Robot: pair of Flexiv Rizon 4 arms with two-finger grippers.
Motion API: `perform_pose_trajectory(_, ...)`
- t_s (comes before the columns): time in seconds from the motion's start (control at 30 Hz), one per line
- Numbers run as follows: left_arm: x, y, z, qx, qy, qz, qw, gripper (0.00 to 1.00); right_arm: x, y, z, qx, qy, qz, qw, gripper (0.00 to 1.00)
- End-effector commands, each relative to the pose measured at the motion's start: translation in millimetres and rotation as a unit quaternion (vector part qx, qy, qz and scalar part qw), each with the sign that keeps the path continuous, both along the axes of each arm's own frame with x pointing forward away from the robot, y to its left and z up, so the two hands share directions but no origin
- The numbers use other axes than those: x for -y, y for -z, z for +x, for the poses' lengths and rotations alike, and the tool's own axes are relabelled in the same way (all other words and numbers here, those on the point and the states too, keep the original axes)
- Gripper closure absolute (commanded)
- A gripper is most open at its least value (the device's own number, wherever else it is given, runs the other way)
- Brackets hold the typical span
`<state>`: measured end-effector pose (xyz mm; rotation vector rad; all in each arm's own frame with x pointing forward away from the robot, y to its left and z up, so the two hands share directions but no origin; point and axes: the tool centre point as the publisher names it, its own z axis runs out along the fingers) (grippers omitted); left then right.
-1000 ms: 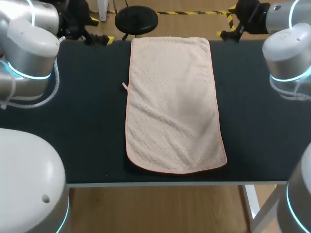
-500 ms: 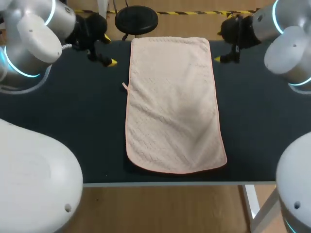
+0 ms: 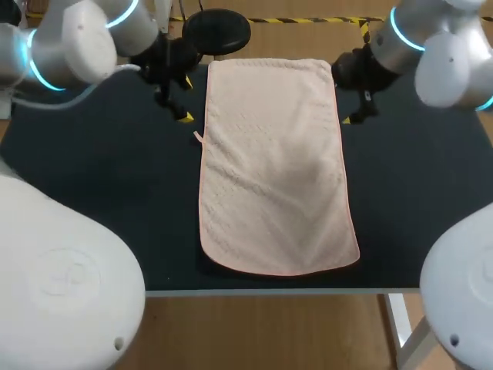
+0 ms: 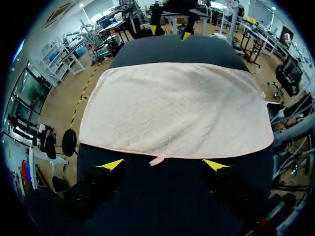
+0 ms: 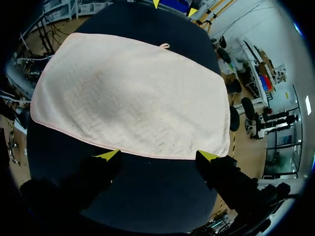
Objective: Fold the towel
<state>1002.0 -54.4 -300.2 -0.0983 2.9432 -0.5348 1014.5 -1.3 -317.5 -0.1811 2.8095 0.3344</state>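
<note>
Evidently set for a grab: towel (image 3: 273, 166) lies flat down the frame's middle; left gripper (image 4: 165, 164) and right gripper (image 5: 157, 156) flank its upper long edges, fingers apart, empty

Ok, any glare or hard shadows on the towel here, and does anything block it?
Head view: towel evenly lit, no glare, only faint shading at its wrinkles; the dark table shows no clear shadows. Left wrist view: same soft light, left tool open before the towel's edge, nothing covering it. Right wrist view: likewise, right tool just at the edge.
</note>
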Motion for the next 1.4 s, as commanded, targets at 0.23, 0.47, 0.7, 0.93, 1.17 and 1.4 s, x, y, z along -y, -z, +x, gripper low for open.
perform_pose_trajectory(0.23, 36.3, 62.1, 13.8, -0.007, -0.043, 0.006, 0.999, 0.00, -7.8, 37.8, 25.2, -0.068, 0.095, -0.126, 0.985, 0.00)
perform_pose_trajectory(0.47, 43.6, 83.2, 8.1, -0.021, -0.020, -0.014, 0.999, 0.00, -6.2, 54.5, 23.0, -0.069, 0.101, -0.127, 0.984, 0.00)
perform_pose_trajectory(0.7, 44.8, 103.4, 11.0, -0.051, 0.003, -0.005, 0.999, 0.00, -6.3, 62.1, 23.4, -0.066, 0.093, -0.118, 0.986, 0.00)
perform_pose_trajectory(0.93, 53.2, 114.5, 23.7, -0.057, 0.023, 0.019, 0.998, 0.00, -2.1, 65.7, 21.9, -0.065, 0.097, -0.111, 0.987, 0.00)
perform_pose_trajectory(1.17, 55.2, 117.7, 33.7, -0.054, 0.027, 0.024, 0.998, 0.00, -0.4, 76.0, 17.9, -0.071, 0.100, -0.102, 0.987, 0.00)
perform_pose_trajectory(1.4, 54.7, 120.2, 35.9, -0.057, 0.030, 0.029, 0.998, 0.00, 0.1, 89.1, 16.0, -0.079, 0.099, -0.105, 0.986, 0.00)
